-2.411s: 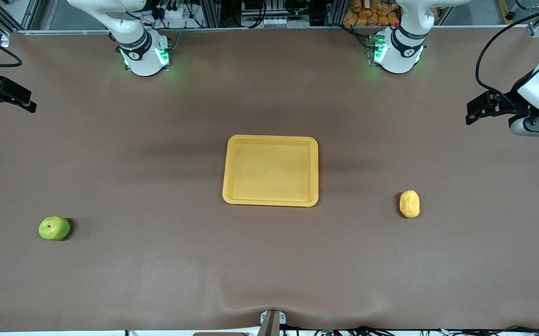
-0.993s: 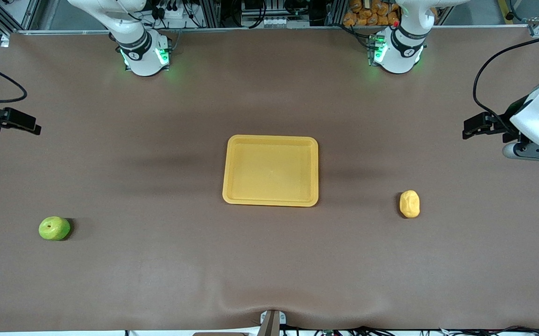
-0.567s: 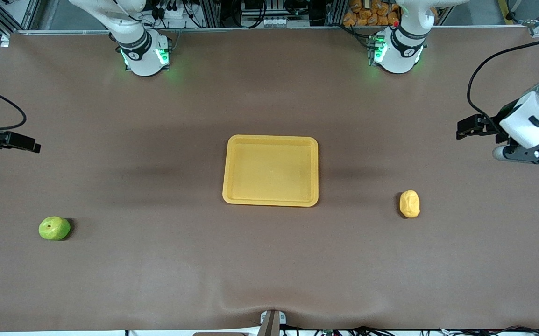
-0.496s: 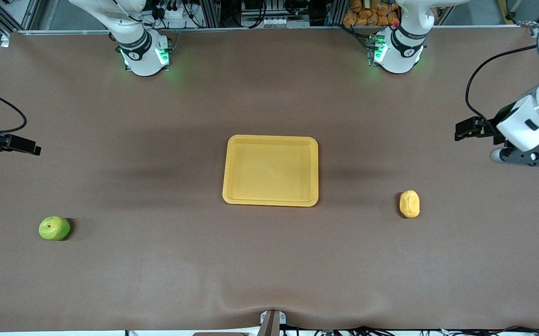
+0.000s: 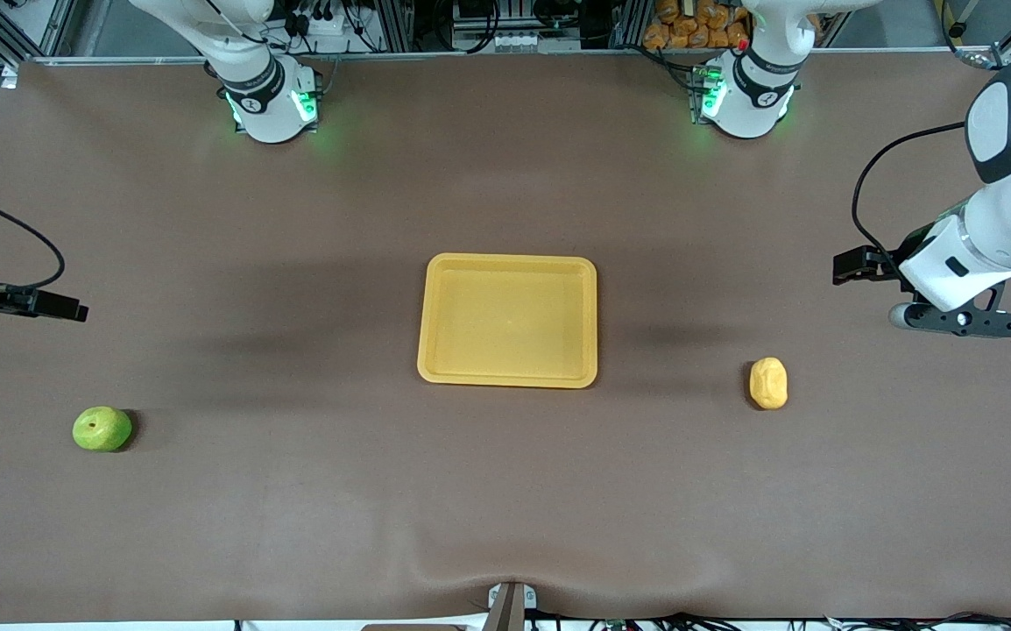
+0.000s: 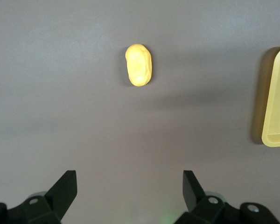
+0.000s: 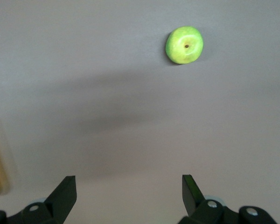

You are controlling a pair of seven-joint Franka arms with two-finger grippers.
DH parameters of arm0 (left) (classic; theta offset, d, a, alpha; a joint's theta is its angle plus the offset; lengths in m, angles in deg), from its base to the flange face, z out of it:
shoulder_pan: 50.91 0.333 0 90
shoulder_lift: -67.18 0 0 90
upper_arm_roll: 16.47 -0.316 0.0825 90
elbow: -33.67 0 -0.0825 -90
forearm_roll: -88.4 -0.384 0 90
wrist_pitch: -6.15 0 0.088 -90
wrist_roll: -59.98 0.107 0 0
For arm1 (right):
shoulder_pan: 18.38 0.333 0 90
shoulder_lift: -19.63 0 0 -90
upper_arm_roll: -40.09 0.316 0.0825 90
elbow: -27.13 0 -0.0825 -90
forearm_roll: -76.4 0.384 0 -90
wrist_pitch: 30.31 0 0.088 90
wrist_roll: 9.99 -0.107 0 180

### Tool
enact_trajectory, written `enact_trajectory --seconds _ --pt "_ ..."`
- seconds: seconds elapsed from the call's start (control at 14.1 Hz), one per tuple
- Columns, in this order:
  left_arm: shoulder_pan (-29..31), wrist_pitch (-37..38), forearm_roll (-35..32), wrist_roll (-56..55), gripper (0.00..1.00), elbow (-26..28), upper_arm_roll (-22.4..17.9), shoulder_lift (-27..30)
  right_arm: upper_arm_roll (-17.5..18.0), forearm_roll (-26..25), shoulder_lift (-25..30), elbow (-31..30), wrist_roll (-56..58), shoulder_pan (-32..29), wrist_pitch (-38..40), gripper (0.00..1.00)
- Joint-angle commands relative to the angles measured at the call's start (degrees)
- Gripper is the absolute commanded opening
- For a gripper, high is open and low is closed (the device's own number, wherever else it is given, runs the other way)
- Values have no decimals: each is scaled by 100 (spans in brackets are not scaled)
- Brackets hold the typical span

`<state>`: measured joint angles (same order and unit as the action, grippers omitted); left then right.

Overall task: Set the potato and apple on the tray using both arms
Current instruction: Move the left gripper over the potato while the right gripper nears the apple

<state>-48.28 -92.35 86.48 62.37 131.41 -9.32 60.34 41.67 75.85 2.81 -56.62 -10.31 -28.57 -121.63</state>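
The yellow-orange tray [image 5: 508, 260] lies mid-table with nothing in it. The potato [image 5: 768, 383] lies on the mat toward the left arm's end; it also shows in the left wrist view [image 6: 139, 65], with the tray's edge [image 6: 275, 98] beside it. The green apple [image 5: 102, 428] lies toward the right arm's end and shows in the right wrist view [image 7: 184, 45]. My left gripper [image 5: 843, 265] hovers open and empty over bare mat near the potato [image 6: 129, 186]. My right gripper [image 5: 74, 310] hovers open and empty over bare mat near the apple [image 7: 129, 191].
The two arm bases [image 5: 271, 101] [image 5: 744, 96] stand along the table's edge farthest from the front camera. A small metal mount [image 5: 508, 605] sits at the nearest edge. The brown mat [image 5: 505, 491] shows a slight wrinkle there.
Both arms have swung in and come lower: the left gripper toward the potato, the right gripper toward the apple. Potato, apple and tray have not moved.
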Motion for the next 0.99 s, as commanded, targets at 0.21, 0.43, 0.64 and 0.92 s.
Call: enact_trajectory --seconds 0.21,0.43,0.64,0.92 --pt "9 -178 -54 -55 100 122 24 -150 70 -59 -461 140 76 -247 -508 100" --pt "18 -266 -54 -55 100 113 24 -221 70 -68 -672 140 233 -299 -833 100" --pt "-8 -502 -54 -63 100 113 15 -378 70 -76 -883 167 602 -405 -1229 100" --pt "-26 -583 -54 -81 100 139 24 -546 62 -85 -1278 482 1085 -554 -1370 100"
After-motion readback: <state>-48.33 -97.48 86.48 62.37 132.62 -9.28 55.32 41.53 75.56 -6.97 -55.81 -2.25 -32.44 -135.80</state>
